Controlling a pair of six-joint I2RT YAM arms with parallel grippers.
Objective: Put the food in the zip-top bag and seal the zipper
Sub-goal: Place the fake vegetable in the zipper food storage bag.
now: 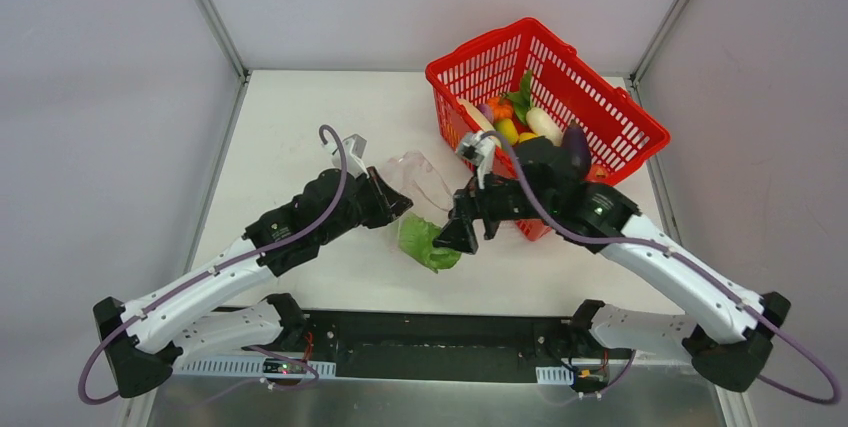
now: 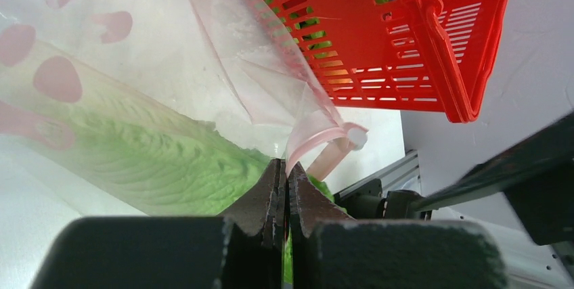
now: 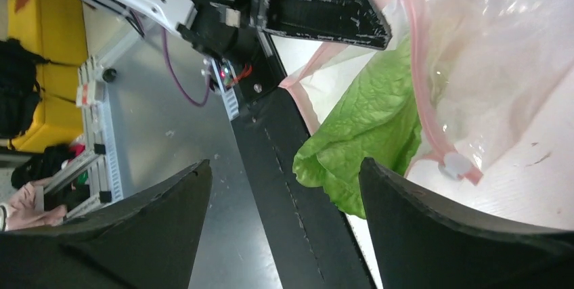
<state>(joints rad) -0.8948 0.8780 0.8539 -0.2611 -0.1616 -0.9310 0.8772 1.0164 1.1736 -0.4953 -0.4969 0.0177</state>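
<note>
The left gripper (image 2: pixel 285 167) clamps the zip-top bag (image 1: pixel 420 182) by its mouth, likely to steady it. The right gripper (image 3: pixel 284 170), spread apart, hovers at the bag's 5 o'clock over the green leaf (image 1: pixel 428 244), which lies half inside.

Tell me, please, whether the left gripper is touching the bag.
Touching. In the left wrist view the left gripper is shut on the edge of the bag, with the zipper emerging from between its tips.

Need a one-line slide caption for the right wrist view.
Open right gripper hovers by the green leaf poking from the mouth of the zip-top bag.
</note>
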